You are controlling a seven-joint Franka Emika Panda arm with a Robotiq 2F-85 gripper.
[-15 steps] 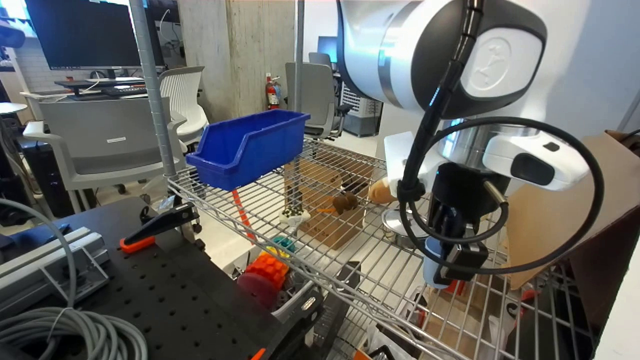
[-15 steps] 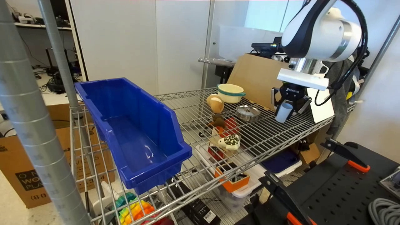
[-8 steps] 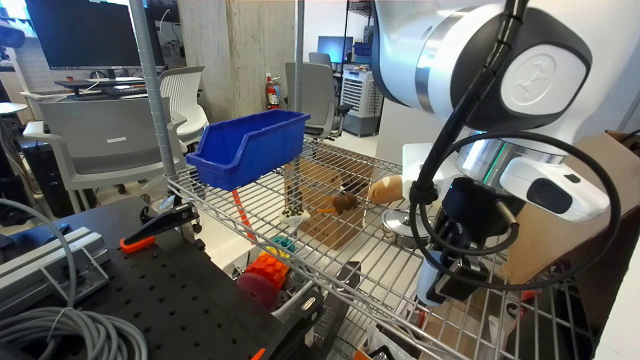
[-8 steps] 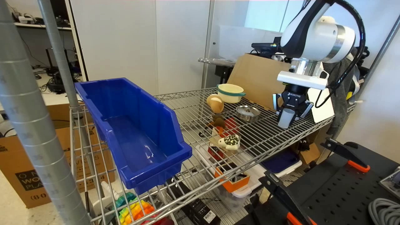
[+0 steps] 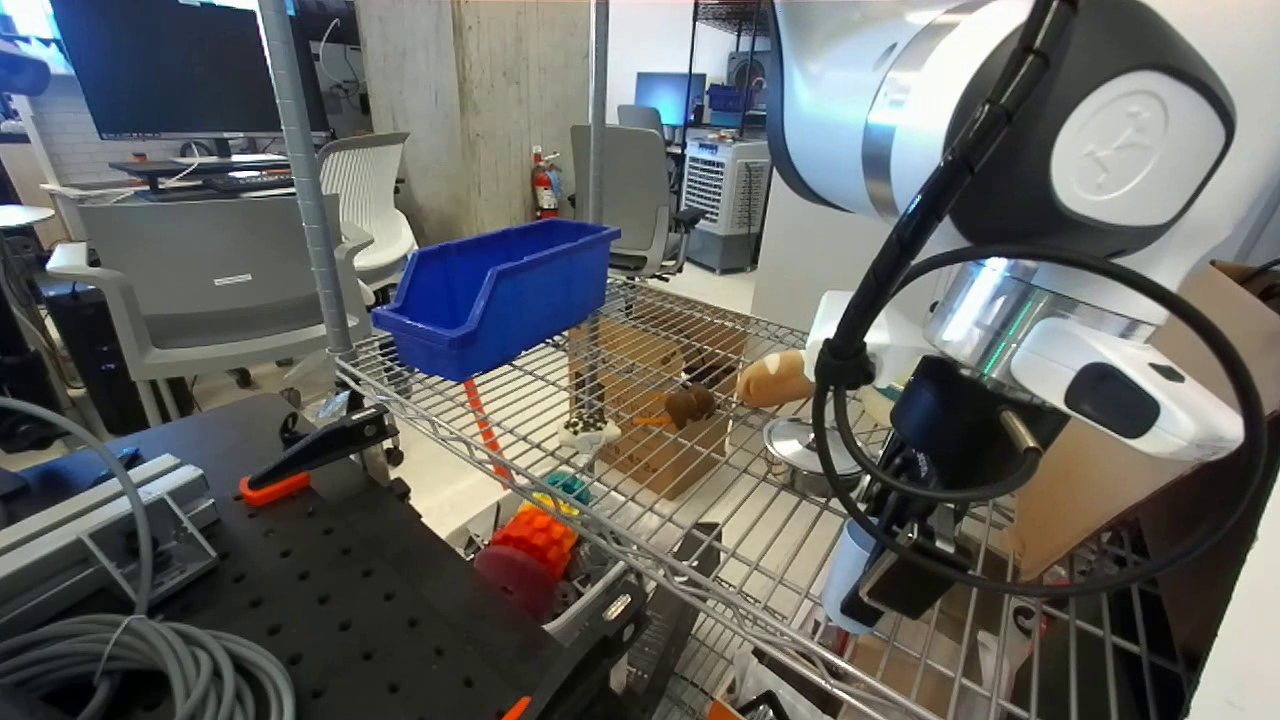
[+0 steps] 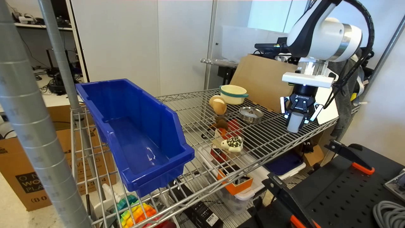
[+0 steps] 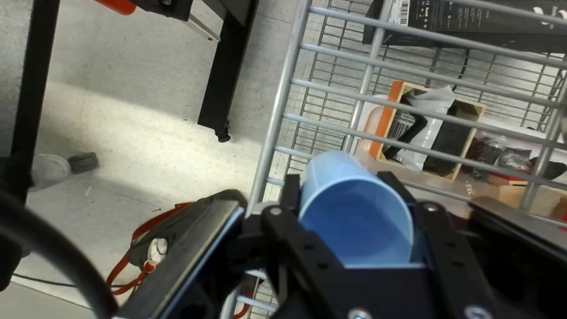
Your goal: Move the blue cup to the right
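One pale-blue plastic tumbler, plain, tapered, leaning; located between the fingertips of the Robotiq gripper, mouth toward the camera in the wrist view. Contact of base with shelf wires: cannot tell.

Claw, black, pointed downward; pinching the tumbler from opposite sides.

One Franka Panda arm, white and black, with black cable looped beside the wrist in an exterior view.

One metal wire shelf, below the tumbler; edge rail just beside it in the wrist view.

On the shelf, outward from the tumbler: one small lidded steel pot; one cream bowl, teal-rimmed; one tan rounded item, near the bowl; one brown figure, form unclear; one white turtle-like toy, dark-spotted; one large dark-blue plastic bin, well apart from the tumbler.

Behind the pot: one cardboard sheet, leaning.

Beneath the shelf: one orange-sided box, contents partly hidden by bars.

Beside the shelf: one black perforated board, bearing orange-handled clamps and coiled grey cable.

Background, in an exterior view: one red fire extinguisher; one air cooler; several office chairs.
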